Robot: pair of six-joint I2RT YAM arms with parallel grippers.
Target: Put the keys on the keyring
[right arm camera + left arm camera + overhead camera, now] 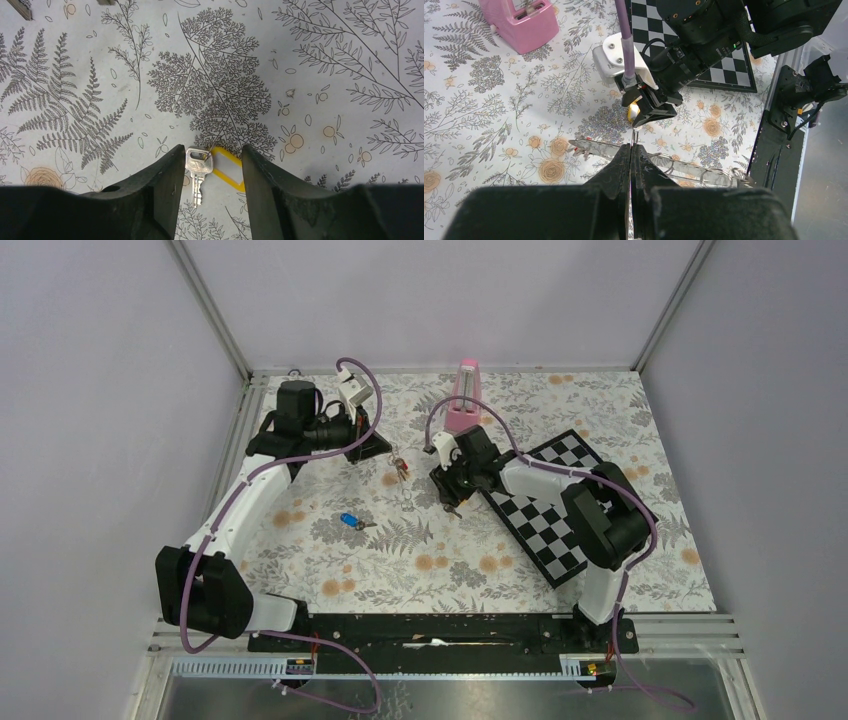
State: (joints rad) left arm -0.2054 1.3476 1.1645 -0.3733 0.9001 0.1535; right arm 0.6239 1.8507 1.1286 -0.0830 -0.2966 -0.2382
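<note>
Left wrist: your left end effector covers mid keyring | pink block cut by top edge | right wrist: key, yellow part half behind right end effector

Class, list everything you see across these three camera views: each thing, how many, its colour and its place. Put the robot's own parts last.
blue key: one, blue head, on the cloth left of centre
yellow key: one, silver with a yellow piece, on the cloth between the right gripper's fingers
keyring: one, silver with a red bit, at the left gripper's tips
metronome-like block: one, pink, far middle
checkerboard: one, black and white, right side
tablecloth: one, white floral, covering the table
left gripper: one, black, shut on the keyring
right gripper: one, black, open astride the yellow key
</note>
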